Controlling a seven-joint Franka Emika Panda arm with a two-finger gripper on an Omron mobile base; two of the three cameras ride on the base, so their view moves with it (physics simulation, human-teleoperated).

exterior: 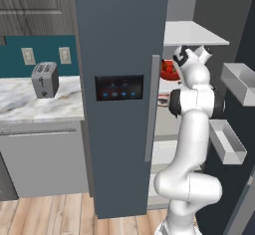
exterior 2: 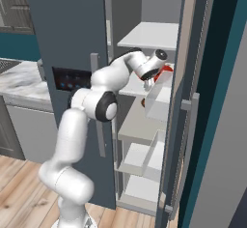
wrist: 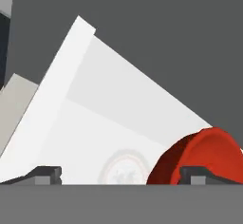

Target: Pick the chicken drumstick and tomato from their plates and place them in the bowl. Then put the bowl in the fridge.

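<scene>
Two-finger gripper [wrist: 121, 175] of the white arm has its dark finger tips spread wide apart, nothing between them. Round red-orange bowl [wrist: 199, 157] sits on the white fridge shelf [wrist: 95, 104], off toward one finger tip and partly behind it; it is not in the grip, and contact with that tip can't be ruled out. In the left base view the bowl [exterior: 168, 69] shows just beyond the wrist, inside the tall dark blue-grey fridge [exterior: 122, 40], whose right door stands open. In the right base view the bowl [exterior 2: 165, 69] is a red sliver past the hand. Drumstick and tomato: can't tell whether they are inside, bowl interior hidden. A faint round mark shows through the shelf ahead of the gripper, unclear what it is.

Judgement: bowl looks placed, task near its end.

Risks from here:
- one finger tip is very close to the bowl rim, so a sideways pull-out could drag or tip it
- wrist is deep between shelves, so lifting could hit the shelf above
- elbow is near the open door's bins [exterior: 226, 142], so a wide swing could knock them
</scene>
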